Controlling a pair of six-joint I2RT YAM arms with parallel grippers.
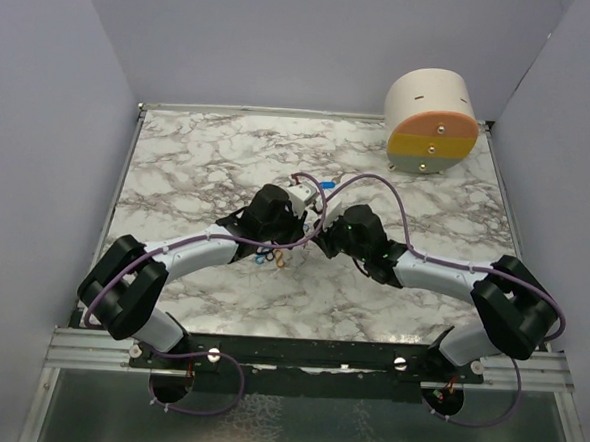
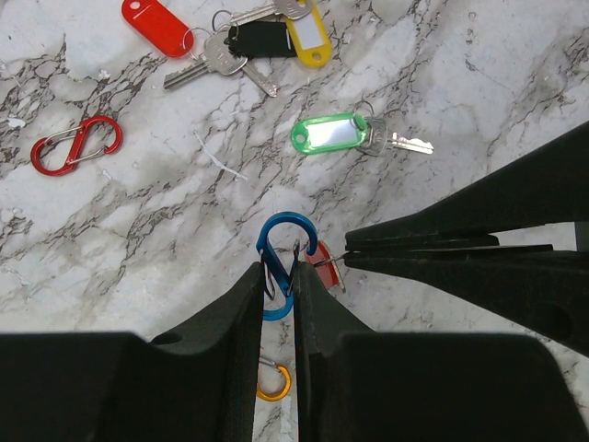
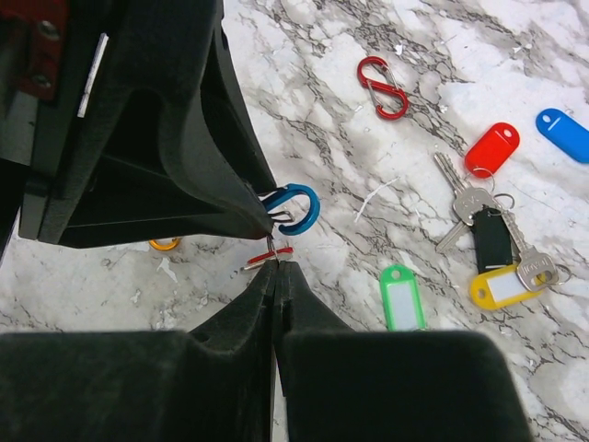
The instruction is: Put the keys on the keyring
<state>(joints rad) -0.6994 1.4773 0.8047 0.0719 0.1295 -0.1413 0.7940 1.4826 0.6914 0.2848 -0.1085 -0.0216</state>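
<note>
Blue loop of the keyring: clamped between the fingers of the left end effector, rounded end poking out past the tips, long axis running along the fingers.
Orange loop: loose on the desk, low under the left fingers.
Right end effector: fingers together on a thin red piece with a bit of wire. Cannot tell whether this is a key tag seen edge-on or another loop.
Deciding relation: red piece just beside the blue loop, on its right in the left wrist view, touching or very nearly. Right fingers come in roughly crosswise to the left fingers.
Nearer arm: neither; both tips meet at the same spot, mid-desk.
Green-tagged key: flat on the desk beyond the blue loop, shaft pointing right, apart from both end effectors.
Tagged bunch: farther out, untouched.
Likely next: a short sideways nudge from the right to hook the wire into the blue loop.
Risk: wire slipping off the loop's curve.
</note>
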